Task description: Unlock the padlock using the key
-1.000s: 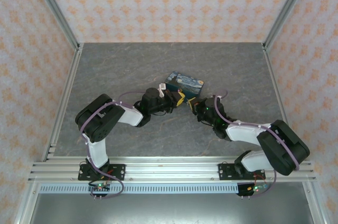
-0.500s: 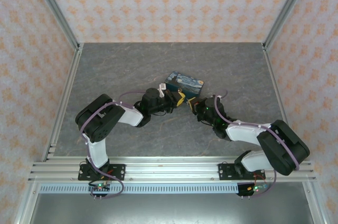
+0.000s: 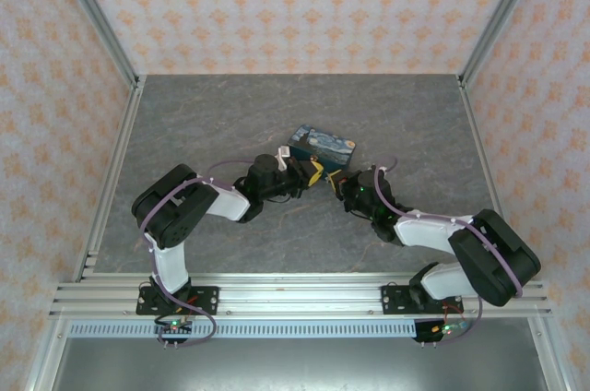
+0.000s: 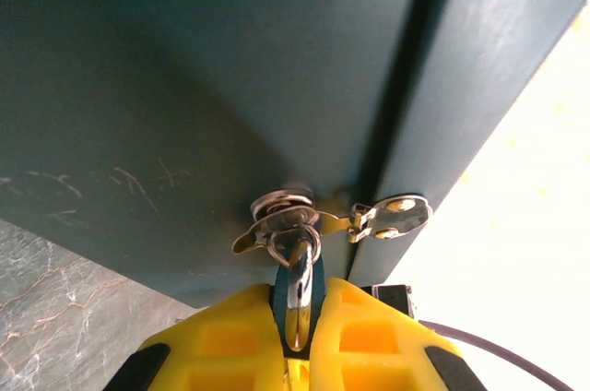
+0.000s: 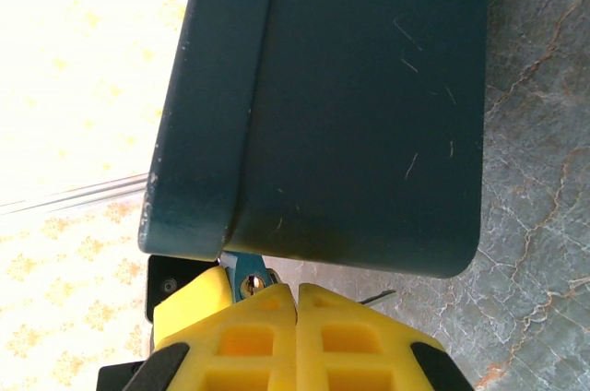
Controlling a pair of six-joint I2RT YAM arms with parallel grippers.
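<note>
Our left gripper (image 4: pixel 297 310) grasps the padlock (image 4: pixel 298 276), whose silver shackle hooks through the hasp (image 4: pixel 277 211) on the dark blue box (image 4: pixel 184 87) sitting on the table (image 4: pixel 46 290). Our right gripper (image 5: pixel 296 291) is clenched tight, its tips just beside the padlock's blue body at the box's edge

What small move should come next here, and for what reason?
Probably a slight wrist twist of the right gripper, if its shut jaws pinch the key: they sit at the padlock, which the left gripper clamps below the hasp of the box.
</note>
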